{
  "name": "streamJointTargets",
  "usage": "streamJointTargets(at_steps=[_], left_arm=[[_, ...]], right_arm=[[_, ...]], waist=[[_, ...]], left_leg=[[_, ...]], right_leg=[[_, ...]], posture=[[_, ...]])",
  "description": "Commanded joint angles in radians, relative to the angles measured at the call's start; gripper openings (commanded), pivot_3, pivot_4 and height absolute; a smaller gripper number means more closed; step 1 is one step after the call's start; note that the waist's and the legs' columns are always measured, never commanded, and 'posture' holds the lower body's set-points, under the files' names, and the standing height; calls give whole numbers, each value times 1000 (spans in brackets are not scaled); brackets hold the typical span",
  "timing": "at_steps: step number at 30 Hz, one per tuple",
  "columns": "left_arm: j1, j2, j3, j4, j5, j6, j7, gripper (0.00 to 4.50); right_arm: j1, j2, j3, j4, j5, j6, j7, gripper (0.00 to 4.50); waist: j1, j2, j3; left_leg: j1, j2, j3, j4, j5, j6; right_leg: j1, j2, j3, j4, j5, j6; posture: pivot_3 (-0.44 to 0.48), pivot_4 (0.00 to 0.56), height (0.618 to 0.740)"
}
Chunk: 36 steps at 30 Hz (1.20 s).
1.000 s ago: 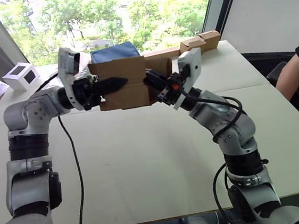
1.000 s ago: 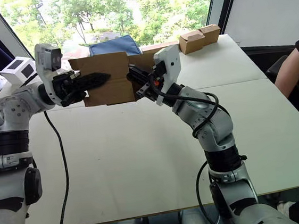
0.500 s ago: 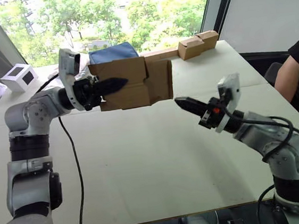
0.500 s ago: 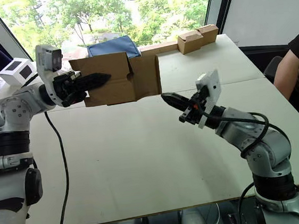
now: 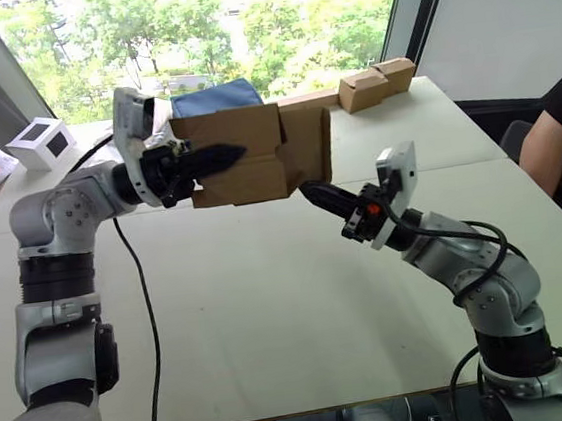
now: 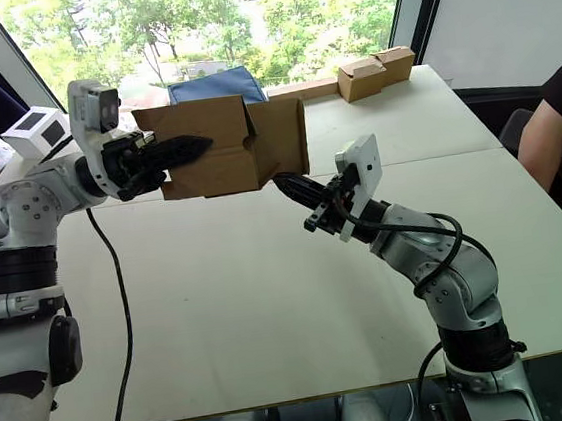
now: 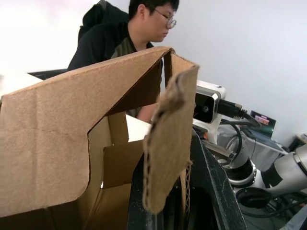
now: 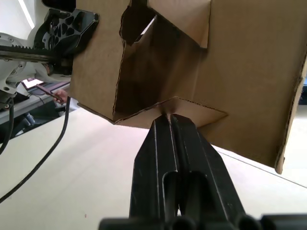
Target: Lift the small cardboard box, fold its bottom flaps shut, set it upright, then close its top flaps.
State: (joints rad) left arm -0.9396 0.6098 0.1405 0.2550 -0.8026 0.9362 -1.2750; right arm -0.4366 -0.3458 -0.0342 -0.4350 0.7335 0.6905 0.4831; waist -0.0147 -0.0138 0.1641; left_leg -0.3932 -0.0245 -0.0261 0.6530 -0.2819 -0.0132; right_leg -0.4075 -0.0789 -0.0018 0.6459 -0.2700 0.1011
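Right gripper (image 6: 280, 180): fingers pressed together, empty, tip just under the box's open end.
Left gripper (image 5: 217, 159): clamped on a side wall of the small cardboard box (image 5: 240, 154), holding it in the air above the table (image 5: 271, 302).
Progress: box lifted; the bottom flaps (image 5: 312, 143) stand open, so folding, standing upright and the top flaps remain.
Beyond: blue cloth (image 5: 214, 98), joined cardboard blocks (image 5: 373, 82), white box (image 5: 41, 141); none obstructs.
Table's right edge: a person's arm (image 5: 545, 137), well apart.

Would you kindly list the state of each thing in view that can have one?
small cardboard box: held off the table, on its side.
bottom flaps: not yet folded shut.
left pincer: shut on the box wall.
right pincer: shut, tip at a lower flap's edge.
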Motion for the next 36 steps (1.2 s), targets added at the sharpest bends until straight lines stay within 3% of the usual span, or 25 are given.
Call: streamJointTargets(at_steps=[1,13,20,24,29,36], left_arm=[[-8,10,20,-37,-24,7,1,0],[-26,18,9,-6,-2,-2,-11,0],[-28,21,16,-3,-3,-5,-7,0],[-25,20,16,-3,-4,-6,-9,0],[-37,14,12,7,-2,-7,-9,0],[-43,18,9,9,1,-5,-11,0]], right_arm=[[-25,23,8,-23,33,-10,18,20],[-45,69,71,6,-23,-60,36,20],[-68,-23,-127,1,191,34,41,20],[-110,-48,-248,84,325,65,9,20],[-178,-19,-258,244,191,-34,-71,20],[-178,27,-153,353,23,-70,-129,20]], waist=[[0,0,0],[0,0,0],[3,0,0],[0,0,0],[-3,0,0],[-3,0,0]], left_leg=[[0,0,0,0,0,0],[0,0,0,0,0,0],[0,0,0,0,0,0],[0,0,0,0,0,0],[0,0,0,0,0,0],[0,0,1,-1,0,0]], right_leg=[[0,0,0,0,0,0],[0,0,0,0,0,0],[0,-1,0,0,0,0],[0,0,0,0,0,0],[0,0,0,0,0,0],[0,0,0,0,0,0]], posture=[[0,150,737],[0,150,737],[0,150,737],[0,150,737],[0,150,737],[0,150,737]])
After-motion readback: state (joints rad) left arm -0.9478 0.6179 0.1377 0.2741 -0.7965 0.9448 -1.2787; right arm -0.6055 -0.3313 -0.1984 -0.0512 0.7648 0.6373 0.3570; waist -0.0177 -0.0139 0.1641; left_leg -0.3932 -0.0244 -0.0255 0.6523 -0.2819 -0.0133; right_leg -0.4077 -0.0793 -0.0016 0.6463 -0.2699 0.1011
